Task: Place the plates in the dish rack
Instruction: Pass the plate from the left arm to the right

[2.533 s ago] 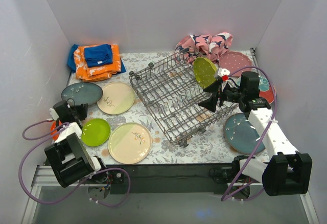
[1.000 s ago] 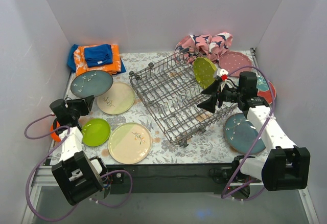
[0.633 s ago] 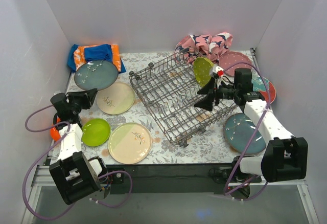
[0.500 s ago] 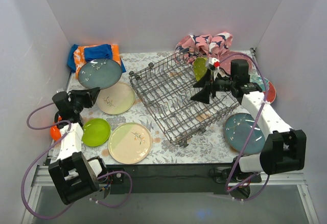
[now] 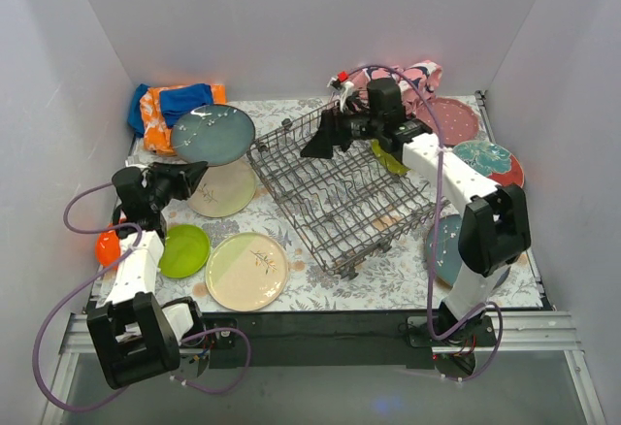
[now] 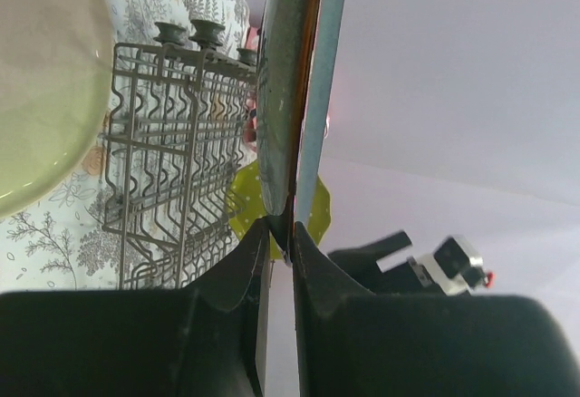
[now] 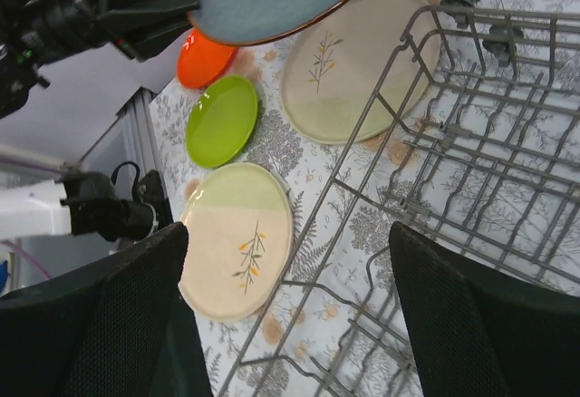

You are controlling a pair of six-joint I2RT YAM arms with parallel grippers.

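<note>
My left gripper (image 5: 191,174) is shut on the rim of a grey-blue speckled plate (image 5: 212,134), held tilted above the table left of the dish rack (image 5: 340,192). In the left wrist view this plate (image 6: 292,98) stands edge-on between my fingers (image 6: 256,261). My right gripper (image 5: 325,134) hangs open over the rack's far left part, nothing between its fingertips (image 7: 136,306). A lime green plate (image 5: 390,160) stands in the rack, partly hidden by the right arm. Two cream plates (image 5: 221,192) (image 5: 247,270), a lime plate (image 5: 182,250) and an orange plate (image 5: 107,247) lie on the left.
A dotted pink plate (image 5: 448,117), a teal flowered plate (image 5: 485,161) and a grey-blue plate (image 5: 441,250) lie right of the rack. Orange and blue cloths (image 5: 160,110) sit at the back left, a pink-and-navy cloth (image 5: 417,74) at the back right. Walls enclose three sides.
The right arm left the lime plate in the rack and swung left across it, jaws open. The left arm lifted the grey-blue plate higher and toward the rack.
</note>
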